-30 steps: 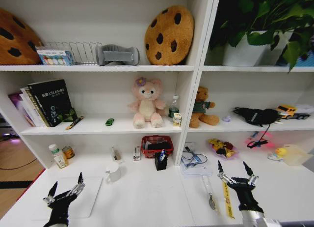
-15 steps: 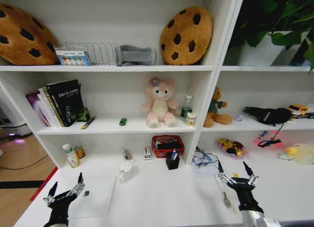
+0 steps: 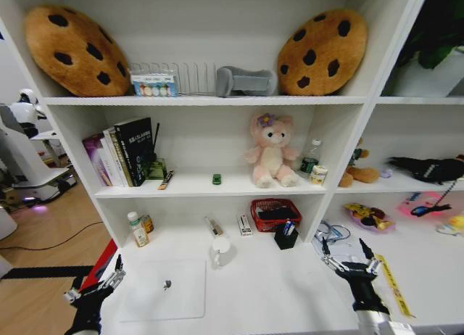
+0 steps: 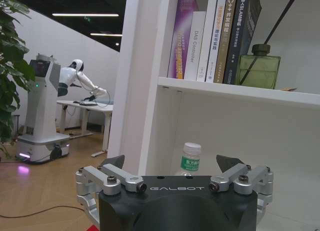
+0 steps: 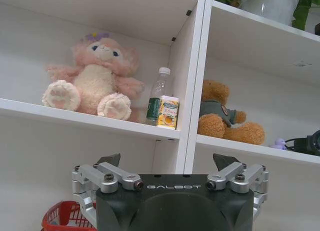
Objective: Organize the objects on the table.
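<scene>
Both grippers hang low with fingers spread wide, holding nothing. The left gripper (image 3: 94, 283) is past the table's (image 3: 254, 299) left edge. The right gripper (image 3: 348, 257) hovers at lower right, beside the yellow ruler (image 3: 391, 284).

Two cookie-shaped cushions lean on the top shelf, one at the upper left (image 3: 72, 48) and one at the upper right (image 3: 321, 52) of the frame. Between them stand a wire rack (image 3: 190, 77) and a grey pouch (image 3: 246, 81). On the middle shelf a row of books (image 3: 119, 152) stands at the left, with a green diffuser bottle (image 3: 154, 167) just beside them. A pink plush toy (image 3: 270, 152) sits near the centre, a clear bottle (image 3: 310, 158) to its right. A brown teddy bear (image 3: 357, 170) sits in the next bay. Lower down, a red basket (image 3: 275, 212) sits near the centre.
</scene>
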Robot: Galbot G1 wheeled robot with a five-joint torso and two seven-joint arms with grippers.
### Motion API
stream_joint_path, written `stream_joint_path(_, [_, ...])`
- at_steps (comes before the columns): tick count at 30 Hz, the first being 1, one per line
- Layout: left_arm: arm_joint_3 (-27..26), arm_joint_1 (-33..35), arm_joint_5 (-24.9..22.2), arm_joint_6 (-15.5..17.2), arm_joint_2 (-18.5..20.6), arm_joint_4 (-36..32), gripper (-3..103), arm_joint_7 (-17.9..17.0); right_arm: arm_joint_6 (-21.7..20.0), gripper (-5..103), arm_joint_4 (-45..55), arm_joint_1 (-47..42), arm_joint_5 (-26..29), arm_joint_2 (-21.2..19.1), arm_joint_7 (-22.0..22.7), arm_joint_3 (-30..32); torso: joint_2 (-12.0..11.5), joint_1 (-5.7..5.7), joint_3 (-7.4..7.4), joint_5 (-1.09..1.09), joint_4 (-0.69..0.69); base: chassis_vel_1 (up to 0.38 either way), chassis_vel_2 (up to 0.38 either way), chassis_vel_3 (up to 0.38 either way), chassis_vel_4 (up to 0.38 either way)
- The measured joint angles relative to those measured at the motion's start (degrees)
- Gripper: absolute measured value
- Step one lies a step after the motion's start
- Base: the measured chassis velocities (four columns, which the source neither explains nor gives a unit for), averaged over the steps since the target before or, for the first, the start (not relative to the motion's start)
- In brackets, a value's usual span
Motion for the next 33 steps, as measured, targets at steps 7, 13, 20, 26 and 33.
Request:
stream_joint_path(7, [0.02, 0.0, 0.0, 0.0, -0.01, 0.0, 100, 0.02, 0.0, 100, 0.0, 0.0, 0.0, 0.0, 0.01, 0.02, -0.01, 0.01, 0.01, 0.0, -0.01, -0.04, -0.031, 0.037, 0.023])
stream_joint_path(13, [0.02, 0.0, 0.0, 0.0, -0.01, 0.0, 100, 0.02, 0.0, 100, 0.0, 0.0, 0.0, -0.01, 0.0, 0.02, -0.01, 0.0, 0.01, -0.02, -0.01, 0.02, -0.005, -0.032, 0.007])
stream_joint_path(20, [0.01, 0.0, 0.0, 0.01, 0.0, 0.0, 100, 0.02, 0.0, 100, 0.0, 0.0, 0.0, -0.01, 0.0, 0.02, -0.01, 0.01, 0.01, -0.02, -0.01, 0.073, -0.049, -0.079, 0.048])
stream_joint_path(26, [0.01, 0.0, 0.0, 0.01, -0.01, 0.0, 100, 0.02, 0.01, 100, 0.0, 0.0, 0.0, -0.01, 0.0, 0.02, 0.0, 0.0, -0.01, -0.01, -0.01, 0.099, -0.11, -0.108, 0.124])
stream_joint_path(33, [0.01, 0.0, 0.0, 0.01, 0.0, 0.0, 100, 0.02, 0.01, 100, 0.0, 0.0, 0.0, 0.0, 0.0, 0.02, 0.0, 0.0, 0.0, -0.02, -0.01, 0.1, -0.089, -0.093, 0.11])
